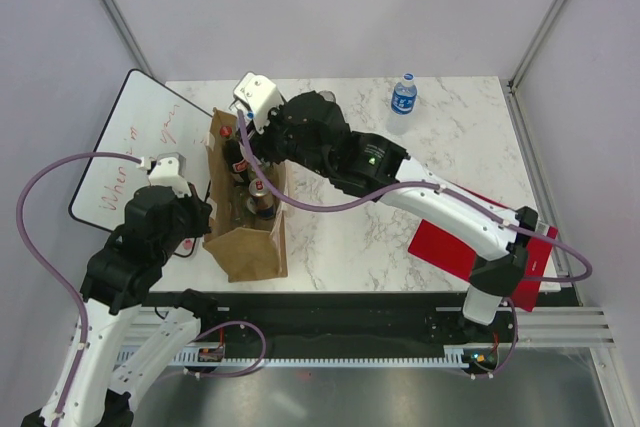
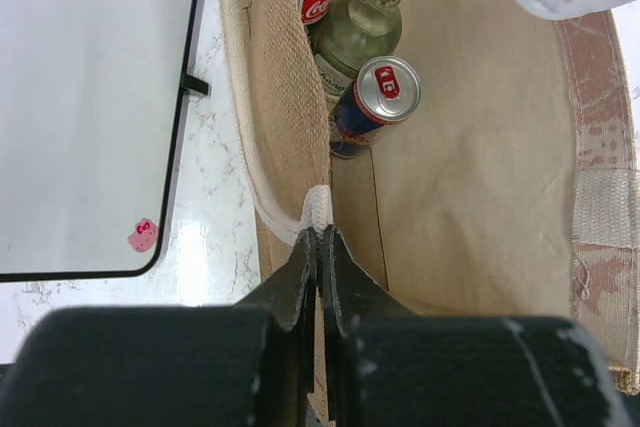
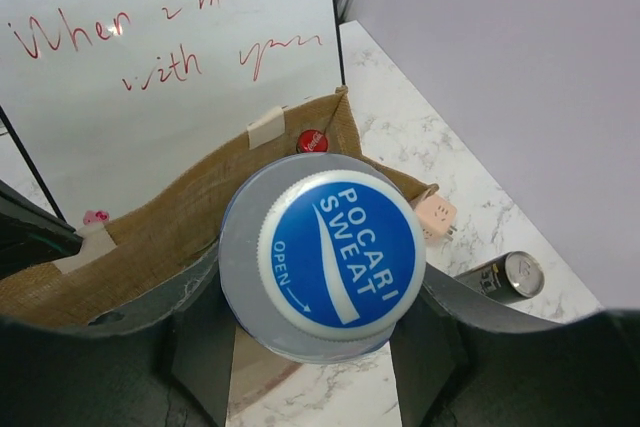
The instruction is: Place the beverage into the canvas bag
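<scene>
Seen from above, the right end effector is clamped around the neck of a Pocari Sweat bottle, holding it upright in the air over the mouth of the canvas bag. The bag stands on a white marble-patterned surface. The left end effector has its two dark fingers pressed together on the bag's rim, where a cream webbing handle is stitched on. The bottle is round and cloudy-clear, with a ridged white cap bearing a blue printed disc. The bag is tall and rectangular, with a coarse brown burlap-like weave outside and smooth pale cloth inside. Its sides are soft enough to crease. Packed together at one end of the bag are a cola bottle, a clear green-capped bottle and a shiny metal can with a pull tab. The bottle hangs close to the bag wall opposite the pinched rim, so a straight drop may catch that edge and fold it inward, or slide down outside. Let go from this height, the hard bottle could strike the drinks below and tip them over. If the pinch on the rim slips, the limp mouth may sag shut.
</scene>
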Tool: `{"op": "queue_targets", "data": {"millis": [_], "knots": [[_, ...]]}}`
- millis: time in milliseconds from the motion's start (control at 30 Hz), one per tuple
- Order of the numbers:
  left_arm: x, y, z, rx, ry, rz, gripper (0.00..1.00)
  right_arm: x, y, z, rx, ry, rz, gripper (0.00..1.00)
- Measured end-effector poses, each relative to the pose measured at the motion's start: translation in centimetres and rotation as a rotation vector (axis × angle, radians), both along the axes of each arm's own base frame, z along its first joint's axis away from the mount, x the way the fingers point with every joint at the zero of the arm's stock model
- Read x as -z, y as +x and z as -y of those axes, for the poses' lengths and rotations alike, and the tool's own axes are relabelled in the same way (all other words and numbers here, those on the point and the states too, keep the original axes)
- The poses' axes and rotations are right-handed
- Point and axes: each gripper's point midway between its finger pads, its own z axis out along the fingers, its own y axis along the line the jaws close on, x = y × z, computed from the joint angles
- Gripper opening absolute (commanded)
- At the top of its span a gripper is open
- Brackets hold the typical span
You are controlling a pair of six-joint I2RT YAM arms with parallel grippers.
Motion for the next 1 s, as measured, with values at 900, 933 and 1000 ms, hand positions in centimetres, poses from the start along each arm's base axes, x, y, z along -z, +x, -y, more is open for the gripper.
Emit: {"op": "queue_targets", "data": {"millis": [900,933,1000], "knots": [[-0.1,-0.2,0.2,0.015,-0.01,0.002,0.02,16.1,1.4,-9.2,-0.105,-0.057,-0.25,0.0],[-0.1,-0.2,0.2,0.015,-0.01,0.002,0.02,16.9,1.5,-9.4,-0.103,-0.067,-0.256,0.0],[-0.1,-0.2,0.2,0.015,-0.01,0.002,0.02,18.7,1.8,-9.7,-0.099,-0.09,-0.269,0.0]]}}
